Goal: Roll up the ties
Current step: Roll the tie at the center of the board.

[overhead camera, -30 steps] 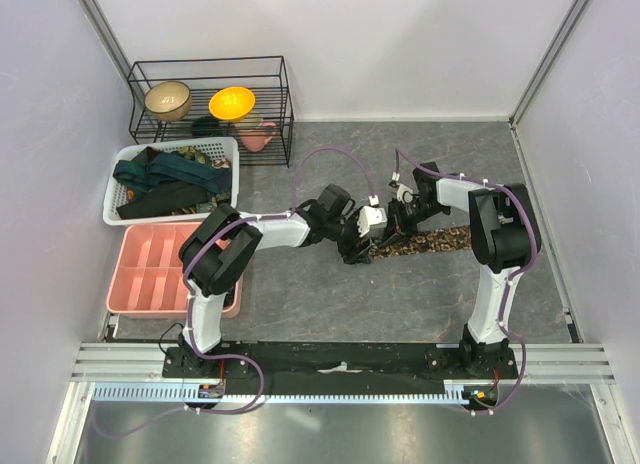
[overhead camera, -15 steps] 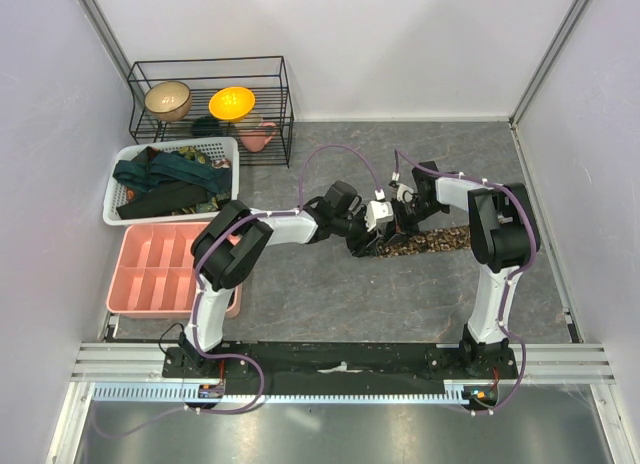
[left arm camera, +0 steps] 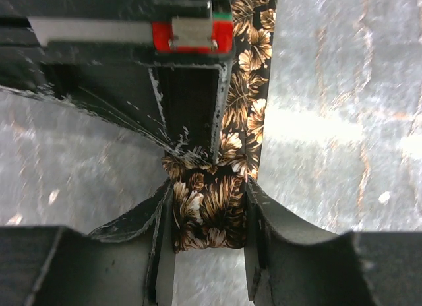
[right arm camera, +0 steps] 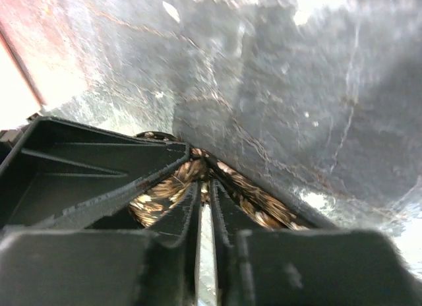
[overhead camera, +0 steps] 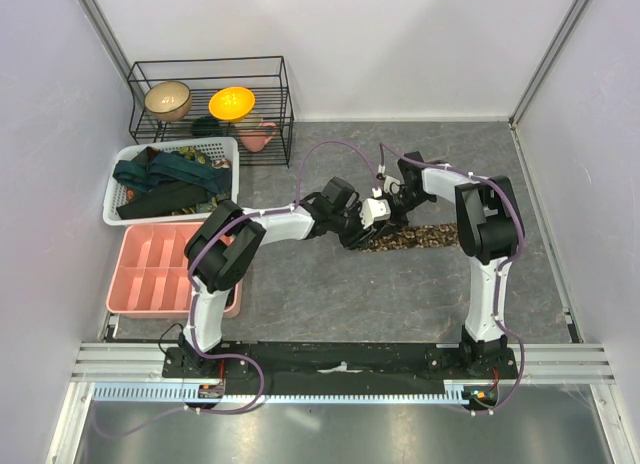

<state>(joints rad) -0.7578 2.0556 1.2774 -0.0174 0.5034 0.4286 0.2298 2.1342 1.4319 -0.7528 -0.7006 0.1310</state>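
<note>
The right wrist sits further left than a second ago, and the right arm's elbow has swung inward; the brown tie (overhead camera: 415, 236) has been dragged leftward with it across the grey table (overhead camera: 300, 304).

Far left, as I read the top view: wire rack (overhead camera: 210, 109) at the back with a tan bowl (overhead camera: 167, 100) and a yellow bowl (overhead camera: 232, 103); white basket (overhead camera: 232, 179) holding the dark ties (overhead camera: 165, 179), loose and unrolled; pink tray (overhead camera: 160, 274) below it, with no coil showing in the compartments I can see.

Centre: left gripper (left arm camera: 209, 207) low over the tie's left end; its jaws stand apart by the width of the fabric, one pad against each edge, so I take it as pinching the end across its width; the end looks doubled over.

Centre right: right gripper (right arm camera: 204, 184) meeting the left one from above; its jaws are nearly pressed together, only a thin slit between; its tips rest on the tie just behind the left gripper's hold; whether any cloth is nipped I cannot tell.

Right: remainder of the brown tie lying flat, running off to the right.

Step in hand, as I judge it: starting the first turn of the roll at the left end. Next move calls for my left wrist to turn that end over toward the flat length, and the right tips to pin the strip taut, then lift clear as the coil comes on.
</note>
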